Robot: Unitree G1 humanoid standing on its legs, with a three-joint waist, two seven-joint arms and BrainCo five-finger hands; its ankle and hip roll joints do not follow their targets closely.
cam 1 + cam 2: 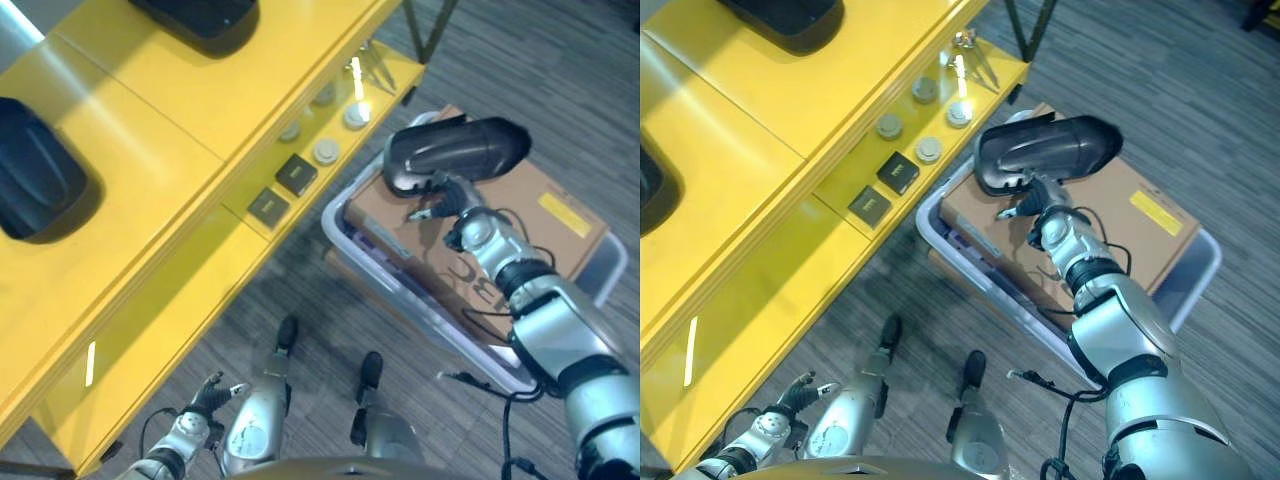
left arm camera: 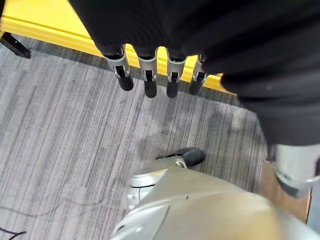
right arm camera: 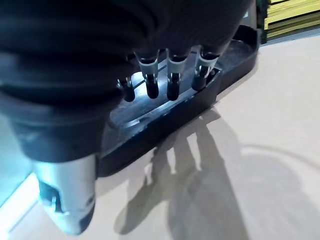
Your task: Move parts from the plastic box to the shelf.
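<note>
right robot hand [image 1: 1032, 208] has its fingers spread at a black part [image 1: 1045, 152] above the cardboard-lined plastic box [image 1: 1200, 262], beside the yellow shelf [image 1: 790, 120].

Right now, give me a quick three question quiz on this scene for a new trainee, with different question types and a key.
1. True or false: the right hand has its fingers on the black molded part above the plastic box.
2. Multiple choice: what fills most of the plastic box? A) a brown cardboard carton B) loose screws C) a folded towel.
3. Fill in: the left hand hangs low beside the yellow ______, its fingers straight and holding nothing.

Key: 1 true; 2 A; 3 shelf.
</note>
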